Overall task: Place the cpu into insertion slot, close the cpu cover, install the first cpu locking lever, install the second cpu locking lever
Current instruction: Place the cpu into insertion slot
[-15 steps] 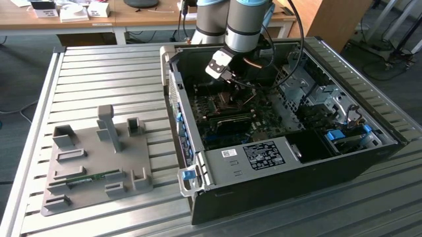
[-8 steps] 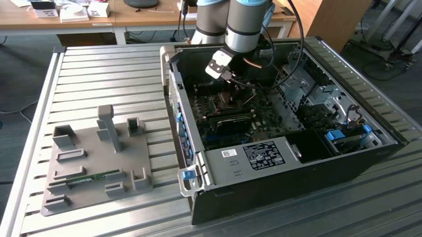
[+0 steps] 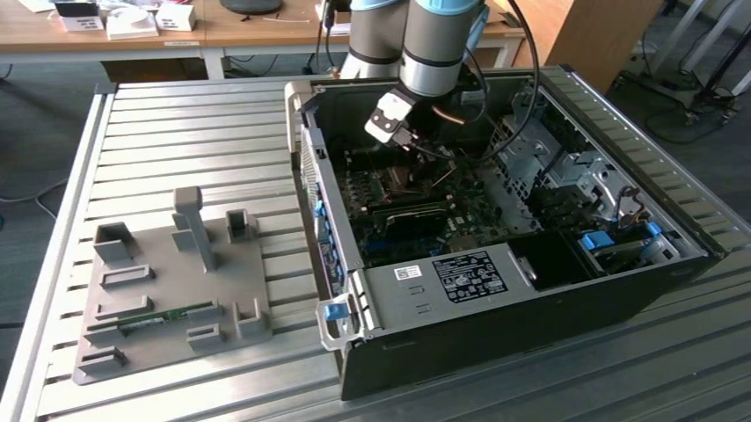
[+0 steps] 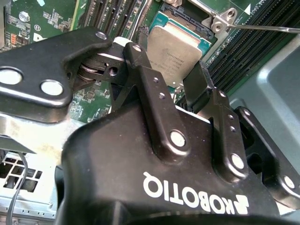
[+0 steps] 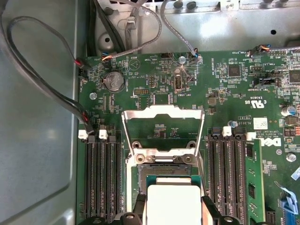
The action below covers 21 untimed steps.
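The cpu (image 4: 176, 47), clamped in the hand (image 4: 164, 63), is hanging over the insertion slot (image 5: 164, 169), memory slots (image 5: 101, 180) flanking both sides.

insertion slot (image 5: 161, 171) largely behind cpu (image 5: 171, 204)

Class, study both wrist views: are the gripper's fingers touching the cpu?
Touching. In the second wrist view the gripper presses one finger against each of two opposite edges of the cpu, with no gap showing at either edge.

Looks like a robotics lab: ribbed silver aluminium worktable (image 3: 176, 132), opened black desktop computer case (image 3: 505, 325), grey plastic parts fixture (image 3: 164, 294), light wooden desks (image 3: 235, 31) behind, cables trailing beneath.
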Each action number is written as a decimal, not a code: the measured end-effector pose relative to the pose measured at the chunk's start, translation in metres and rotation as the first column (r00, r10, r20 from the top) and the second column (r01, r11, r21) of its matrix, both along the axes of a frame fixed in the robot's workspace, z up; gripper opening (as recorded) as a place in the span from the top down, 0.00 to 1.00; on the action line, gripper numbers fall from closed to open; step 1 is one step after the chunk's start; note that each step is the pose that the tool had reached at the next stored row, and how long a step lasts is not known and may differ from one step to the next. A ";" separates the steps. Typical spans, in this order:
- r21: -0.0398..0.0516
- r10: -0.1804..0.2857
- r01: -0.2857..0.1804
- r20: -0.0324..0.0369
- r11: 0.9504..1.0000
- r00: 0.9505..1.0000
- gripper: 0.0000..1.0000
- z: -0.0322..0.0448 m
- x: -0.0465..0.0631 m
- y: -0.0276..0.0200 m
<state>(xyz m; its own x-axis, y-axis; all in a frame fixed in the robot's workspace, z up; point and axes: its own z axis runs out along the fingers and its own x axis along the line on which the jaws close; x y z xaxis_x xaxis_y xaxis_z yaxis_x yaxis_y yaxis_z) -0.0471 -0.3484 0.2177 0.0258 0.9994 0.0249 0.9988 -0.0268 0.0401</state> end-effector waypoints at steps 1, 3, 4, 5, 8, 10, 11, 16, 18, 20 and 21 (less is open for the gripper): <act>0.000 0.000 0.000 0.000 1.000 1.000 0.46 -0.0008 0.000 0.0000; 0.000 -0.001 0.001 0.000 1.000 1.000 0.46 -0.0023 0.000 0.0000; 0.000 -0.001 0.001 0.000 1.000 1.000 0.46 -0.0029 0.000 0.0000; 0.000 -0.001 0.001 0.000 1.000 1.000 0.46 -0.0034 0.000 0.0000; 0.000 -0.001 0.001 0.000 1.000 1.000 0.46 -0.0040 0.000 0.0003; 0.000 -0.001 0.001 0.000 1.000 1.000 0.46 -0.0041 0.000 0.0009; 0.000 -0.001 0.001 0.000 1.000 1.000 0.46 -0.0043 0.000 0.0014; 0.000 -0.001 0.001 0.000 1.000 1.000 0.46 -0.0052 0.000 0.0031; 0.000 -0.001 0.001 0.000 1.000 1.000 0.46 -0.0064 0.000 0.0032; 0.000 -0.001 0.001 0.000 1.000 1.000 0.46 -0.0076 0.000 0.0032; 0.000 -0.002 0.002 0.000 1.000 1.000 0.46 -0.0083 0.000 0.0033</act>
